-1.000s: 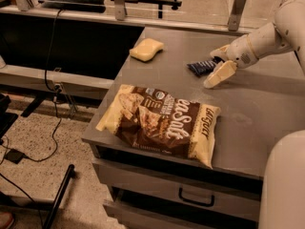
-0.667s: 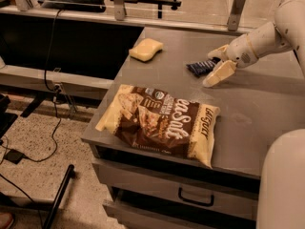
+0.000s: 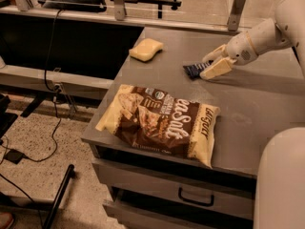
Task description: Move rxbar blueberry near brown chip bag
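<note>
The rxbar blueberry [image 3: 192, 69] is a small dark navy bar lying low on the grey table [image 3: 267, 104], right of centre. My gripper [image 3: 213, 63] reaches in from the right. Its cream fingers [image 3: 215, 69] close on the bar's right end, one on the far side and one on the near side. The brown chip bag [image 3: 159, 121], dark brown with cream ends and white "Sea Salt" lettering, lies flat near the table's front left edge, well in front of the bar.
A yellow sponge [image 3: 146, 49] lies at the table's back left. A drawer with a dark handle [image 3: 195, 198] is under the front edge. A white robot body part [image 3: 281, 180] fills the lower right. Cables lie on the floor at left.
My gripper and the bar have shifted slightly left together. The chip bag and sponge have not moved.
</note>
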Tool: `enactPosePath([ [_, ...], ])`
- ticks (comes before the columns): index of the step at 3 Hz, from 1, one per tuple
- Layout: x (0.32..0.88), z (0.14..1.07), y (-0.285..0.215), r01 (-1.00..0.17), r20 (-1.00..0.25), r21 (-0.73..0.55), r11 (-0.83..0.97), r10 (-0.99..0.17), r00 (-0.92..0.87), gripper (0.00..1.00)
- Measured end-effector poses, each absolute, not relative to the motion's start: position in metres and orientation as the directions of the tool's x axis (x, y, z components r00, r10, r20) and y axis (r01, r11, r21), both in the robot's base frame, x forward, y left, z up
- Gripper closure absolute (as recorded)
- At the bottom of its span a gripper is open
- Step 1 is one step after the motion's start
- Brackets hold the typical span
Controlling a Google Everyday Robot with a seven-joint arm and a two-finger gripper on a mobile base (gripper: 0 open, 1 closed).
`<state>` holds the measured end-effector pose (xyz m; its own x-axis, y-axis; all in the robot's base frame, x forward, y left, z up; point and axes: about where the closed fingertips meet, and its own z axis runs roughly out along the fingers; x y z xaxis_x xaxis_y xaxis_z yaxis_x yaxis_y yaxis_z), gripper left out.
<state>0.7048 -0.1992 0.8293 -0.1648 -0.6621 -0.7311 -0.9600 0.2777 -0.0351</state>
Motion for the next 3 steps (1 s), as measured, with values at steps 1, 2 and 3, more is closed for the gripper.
enactPosePath([
  [1,0.7048,0.8312,-0.1992,-0.96,-0.731,-0.035,0.278,-0.662,-0.165,1.0],
  [2,0.7046,0.8324,-0.1991,-0.961,-0.733,-0.036,0.275,-0.661,-0.161,1.0],
  [3,0.7029,0.8362,-0.1983,-0.968,-0.751,-0.052,0.246,-0.648,-0.125,1.0],
])
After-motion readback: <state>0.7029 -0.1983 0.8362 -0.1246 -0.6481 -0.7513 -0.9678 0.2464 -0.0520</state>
